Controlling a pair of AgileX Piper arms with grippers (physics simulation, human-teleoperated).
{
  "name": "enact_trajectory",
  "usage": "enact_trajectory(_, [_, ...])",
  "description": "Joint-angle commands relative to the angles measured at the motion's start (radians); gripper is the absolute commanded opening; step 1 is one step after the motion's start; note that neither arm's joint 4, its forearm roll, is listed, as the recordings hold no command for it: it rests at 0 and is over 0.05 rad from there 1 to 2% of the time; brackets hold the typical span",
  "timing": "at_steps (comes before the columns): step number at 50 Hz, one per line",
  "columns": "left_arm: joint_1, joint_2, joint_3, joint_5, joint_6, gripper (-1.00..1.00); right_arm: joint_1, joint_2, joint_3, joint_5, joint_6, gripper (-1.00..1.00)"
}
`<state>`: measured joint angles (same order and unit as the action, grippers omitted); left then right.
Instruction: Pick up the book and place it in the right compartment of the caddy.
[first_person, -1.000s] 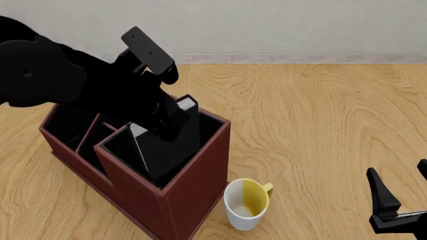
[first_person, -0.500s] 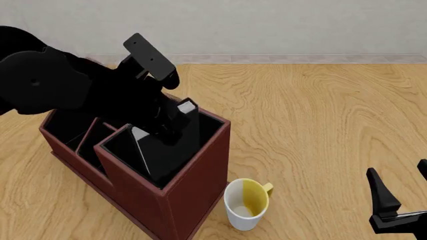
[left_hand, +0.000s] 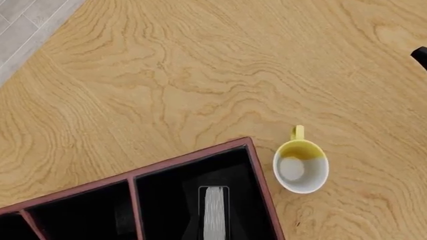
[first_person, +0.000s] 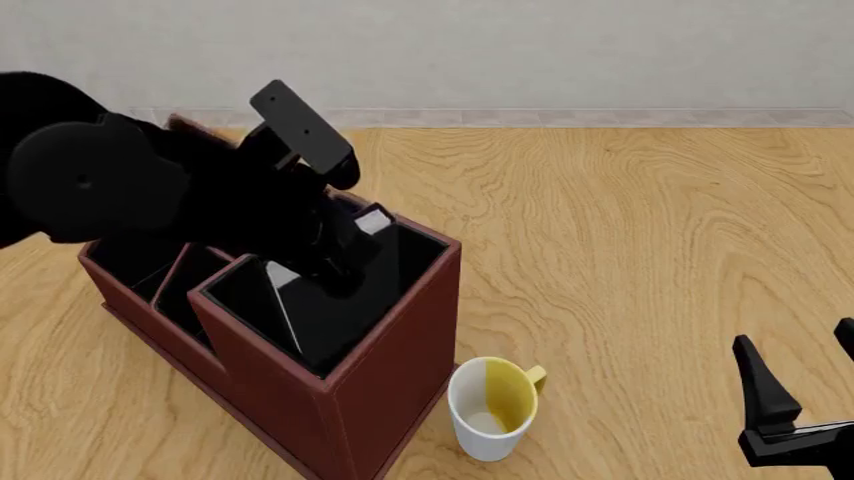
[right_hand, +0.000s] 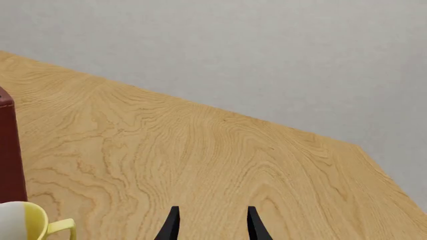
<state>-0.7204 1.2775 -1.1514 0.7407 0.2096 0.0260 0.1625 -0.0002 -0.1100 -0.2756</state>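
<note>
Left gripper (first_person: 334, 255) sits at the mouth of the right compartment (first_person: 414, 262), black on black against the book (first_person: 327, 310); jaw gap and grip can't be made out. Its fingers don't show in its own wrist view. Book stands tilted inside that compartment of the caddy (first_person: 387, 390), white page edge (left_hand: 213, 215) up. Other slots too dark to read. Right gripper (right_hand: 211, 225) hangs parted and empty over the worktop (first_person: 641, 250), partly cut off at 4 o'clock. Mug (first_person: 494, 408) sits just beside the caddy's 5 o'clock corner.
</note>
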Motion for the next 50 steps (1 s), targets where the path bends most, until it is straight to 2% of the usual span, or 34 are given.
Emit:
enact_trajectory(1, [0.000, -0.002, 0.005, -0.016, 0.013, -1.00, 0.002, 0.004, 0.000, -0.004, 0.000, 1.00])
enact_trajectory(50, [0.012, 0.017, 0.034, -0.048, 0.025, -1.00, 0.002, -0.017, 0.000, 0.017, 0.000, 1.00])
